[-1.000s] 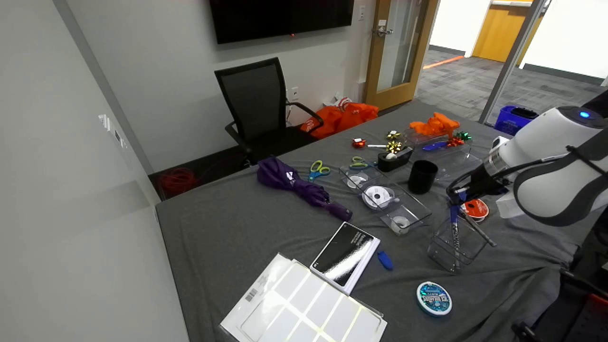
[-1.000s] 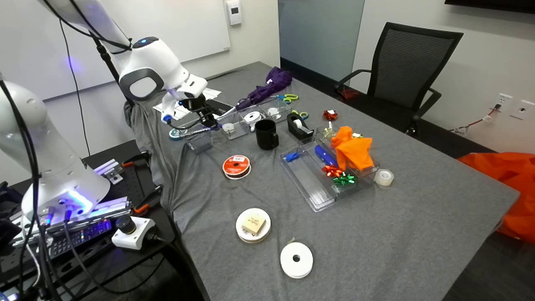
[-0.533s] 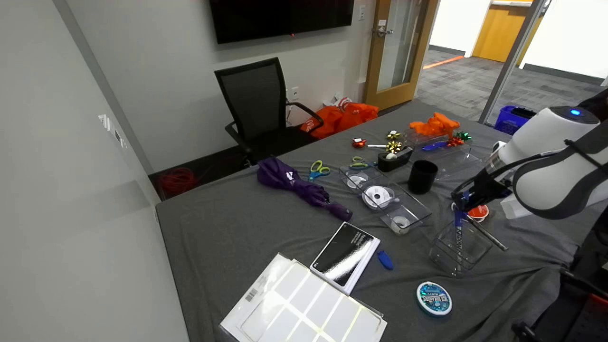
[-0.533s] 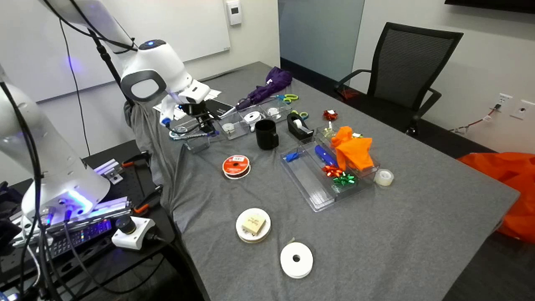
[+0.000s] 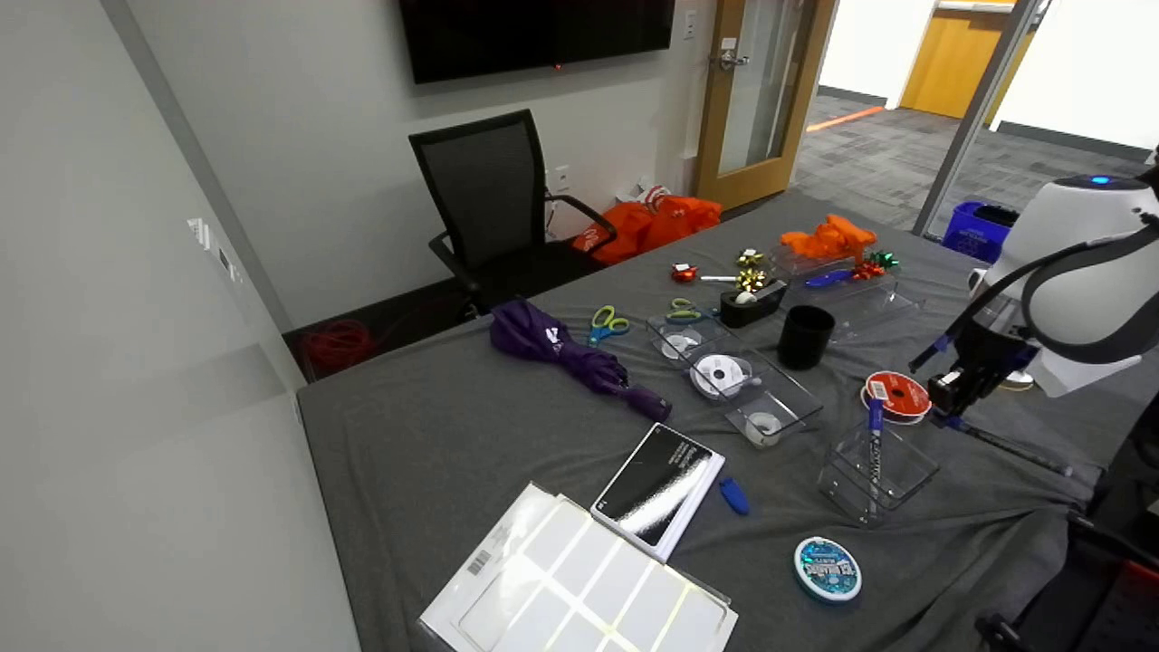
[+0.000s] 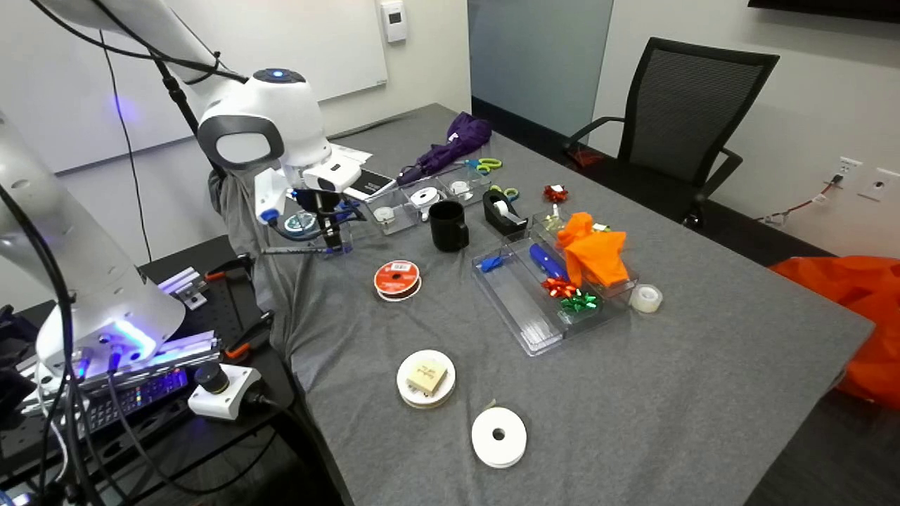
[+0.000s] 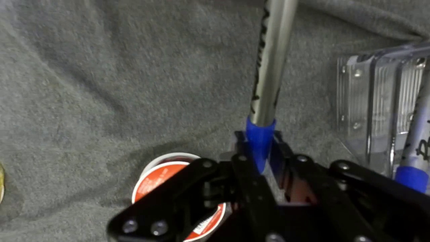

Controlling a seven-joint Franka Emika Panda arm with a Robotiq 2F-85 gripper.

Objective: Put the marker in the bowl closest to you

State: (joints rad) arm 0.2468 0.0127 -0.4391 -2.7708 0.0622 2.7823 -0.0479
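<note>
In an exterior view the marker (image 5: 1012,446) is in the pincer (image 5: 945,413), seemingly off the bench (image 5: 435,435) and apart from the bin (image 5: 842,493), which holds a second marker (image 5: 875,464); its long axis slants from the held end down to the free end, which points toward the right edge of this view. In an exterior view the marker (image 6: 295,250) runs almost level, its free end reaching to the side where the robot's base (image 6: 116,306) stands, so I take it to stick out sideways rather than point straight down. In the wrist view the pincer (image 7: 260,139) is narrowed on the blue end (image 7: 261,136), a jaw to each side, while the pale, lettered barrel (image 7: 271,74) runs out past the top edge, leaning slightly right. It should handle as light, stiff plastic, hardly fragile, but smooth and round enough to swivel in the grip. Held at one end, the rest is unsupported and may droop; should the blue end pull off, the barrel would drop. Mid-barrel would likely be the better hold.
</note>
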